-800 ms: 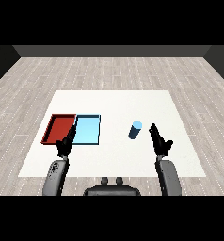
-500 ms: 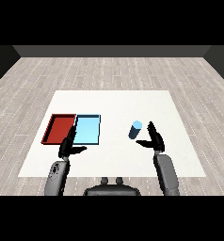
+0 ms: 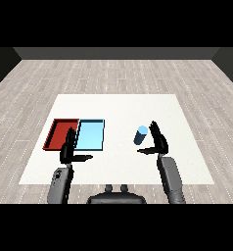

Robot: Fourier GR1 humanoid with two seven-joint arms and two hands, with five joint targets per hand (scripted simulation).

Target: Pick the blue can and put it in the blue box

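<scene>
**Right hand open beside the blue can, grasp not yet made**

Taking the blue can (image 3: 141, 135) as the landmark: nearest the viewer and to its left, the left hand (image 3: 68, 149) hangs over the near edge of the red tray (image 3: 56, 131), fingers straight and apart, thumb stuck out sideways, holding nothing. It has no part in this step, as far as I can judge.

Just right of the can is the right hand (image 3: 158, 139), fingers straight and raised, thumb reaching out below the can toward its near side. The fingers are apart and not curled round anything; whether they already touch the can I cannot tell.

The can stands on the white table (image 3: 118, 105), well right of the light blue tray (image 3: 91, 135), which lies side by side with the red one, touching it.

The step in hand looks like closing on the can. To do it well, the palm should come square against the can's side, with thumb and fingers wrapping from opposite sides round its middle, so the can is not nudged over leftward before the curl completes.

The can appears upright, its long axis vertical, the pale round top facing up and leaning slightly away in this view.
</scene>
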